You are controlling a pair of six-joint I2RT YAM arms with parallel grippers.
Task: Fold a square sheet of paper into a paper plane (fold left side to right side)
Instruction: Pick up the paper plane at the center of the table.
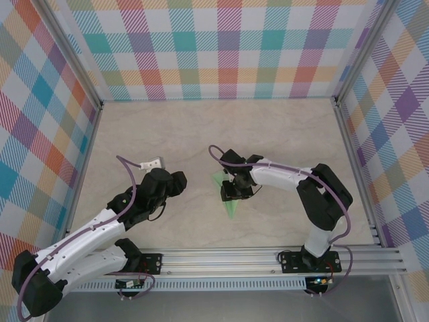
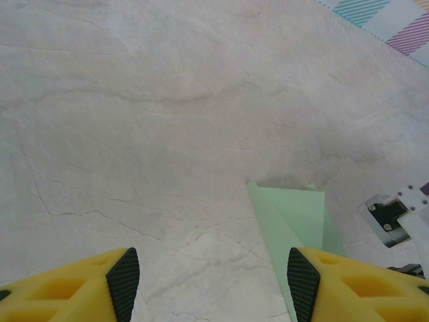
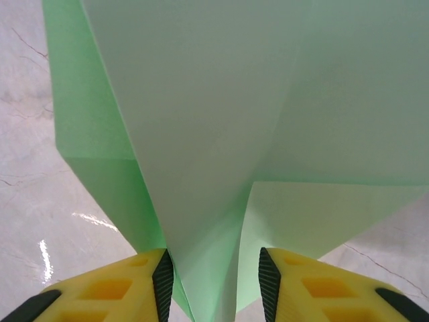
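Right, the worktop [image 1: 201, 127] is pale and marble-look, walled by plaid panels [image 1: 228, 47]. The paper plane [image 1: 230, 203], pale green and folded to a point, lies mid-worktop beside the right arm [image 1: 288, 176], tip toward the near edge. The right tool [image 3: 213, 282] is down on it, pads [image 3: 163, 278] straddling a raised fold with paper filling the narrow gap; cannot tell if it's actually clamped. The left tool [image 2: 214, 282] hangs to the plane's left, jaws wide, nothing between them.
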